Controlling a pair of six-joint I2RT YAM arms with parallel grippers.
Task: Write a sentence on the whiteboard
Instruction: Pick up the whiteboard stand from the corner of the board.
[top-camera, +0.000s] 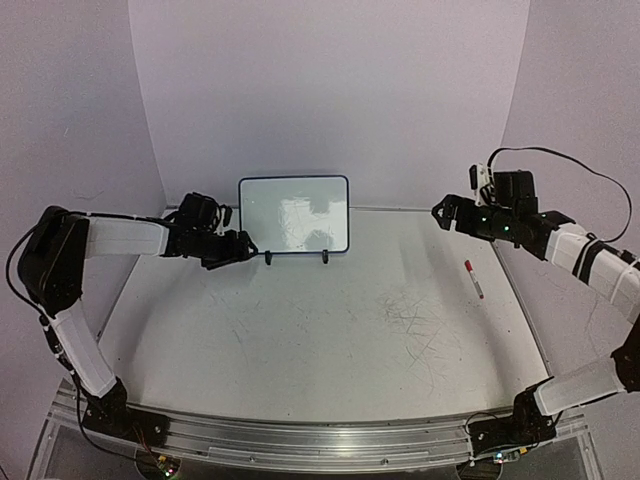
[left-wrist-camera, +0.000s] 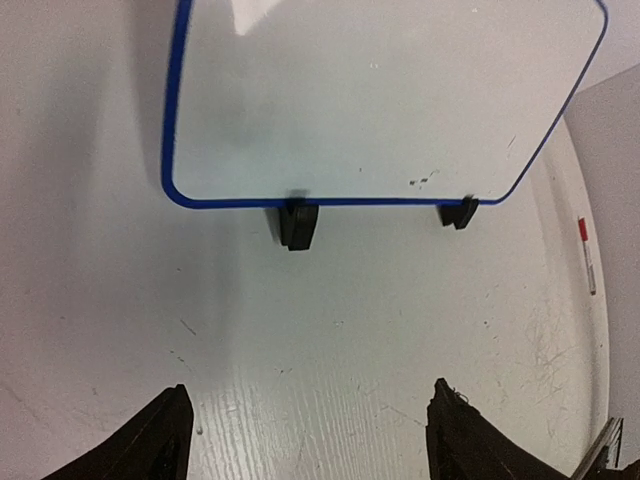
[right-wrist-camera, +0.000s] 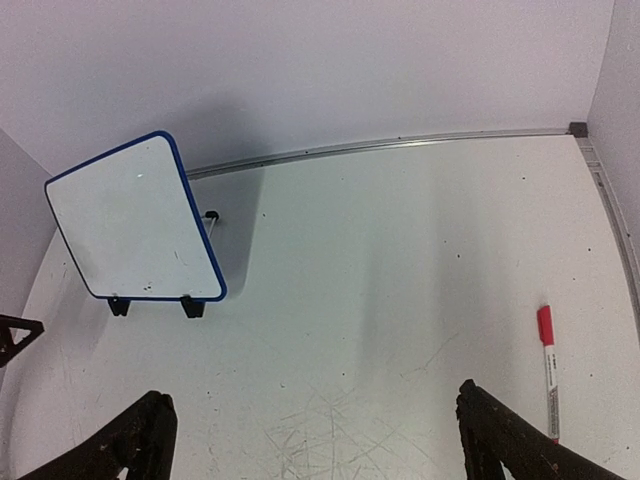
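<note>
Black left fingers (left-wrist-camera: 165, 442) and right fingers (right-wrist-camera: 138, 442) spread wide, both empty.

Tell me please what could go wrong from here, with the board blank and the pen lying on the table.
1. The whiteboard stands on only two small feet; the left gripper is open beside it, not holding it, so writing pressure may tip or slide it.
2. The marker lies flat and is thin; the open right gripper could pinch it crookedly or roll it away.
</note>
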